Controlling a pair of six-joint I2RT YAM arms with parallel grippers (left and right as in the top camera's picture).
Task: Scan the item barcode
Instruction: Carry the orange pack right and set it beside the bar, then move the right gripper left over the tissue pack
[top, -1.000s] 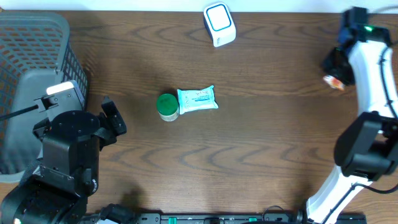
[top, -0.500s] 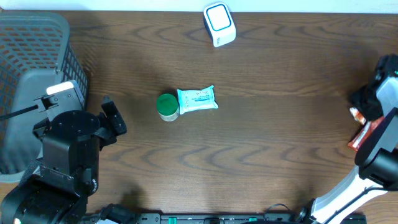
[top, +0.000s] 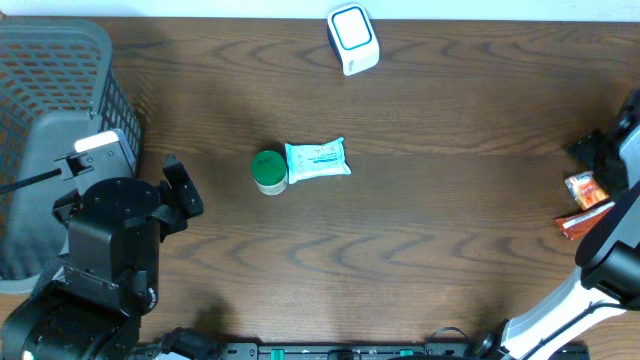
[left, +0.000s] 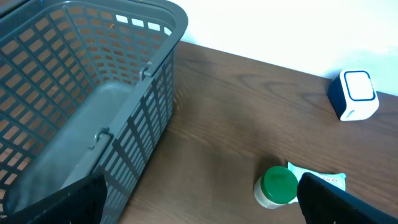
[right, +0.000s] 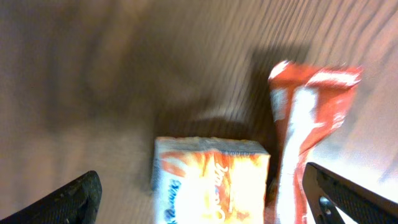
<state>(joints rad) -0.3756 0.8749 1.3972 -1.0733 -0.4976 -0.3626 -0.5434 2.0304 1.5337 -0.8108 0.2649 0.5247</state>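
Right hand (right: 208, 194): I see it held low over the bench (top: 450, 250) at the far right edge, pointing down, its two fingers (right: 74, 199) spread wide at either lower corner of the wrist view and clamped on nothing. Directly beneath it, between the fingers, the orange box (right: 211, 177) lies flat on the wood; neither finger touches it. Just right of the box, under the right finger, lies a red packet (right: 308, 130), crumpled at its top end. The box is orange and white with cursive lettering too blurred for me to read.

Left hand (left: 205, 199): raised over the left side of the bench, fingers likewise apart and holding nothing. A grey basket (left: 155, 18) stands to its left; ahead lie a green-lidded jar (left: 275, 185) and, touching it, a wipes packet (top: 318, 160). The white-and-blue scanner (top: 353, 38) sits farther ahead, well apart from both hands.
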